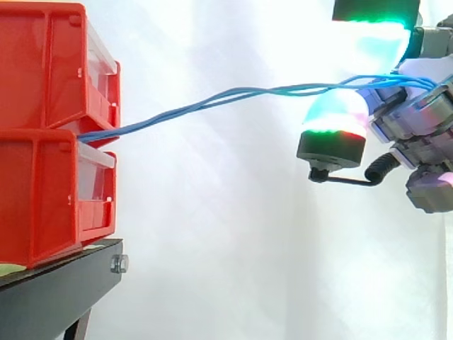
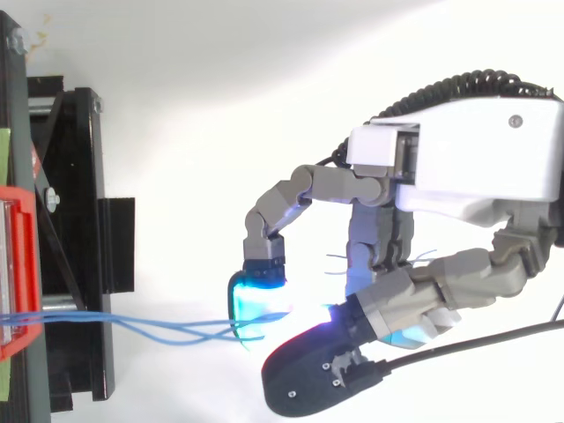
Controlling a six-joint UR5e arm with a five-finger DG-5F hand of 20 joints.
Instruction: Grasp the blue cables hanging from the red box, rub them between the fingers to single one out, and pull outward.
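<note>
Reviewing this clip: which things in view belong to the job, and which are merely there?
Job: thin blue cables; stacked red plastic bins they run from; hand pinching them.
Merely there: black metal stand; white fabric curtain.

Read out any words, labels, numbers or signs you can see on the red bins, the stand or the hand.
None can be read.
The red bins, the black stand, the hand and the blue cables show no legible print.
A greenish patch at the stand's edge shows no marks that can be made out.
</note>
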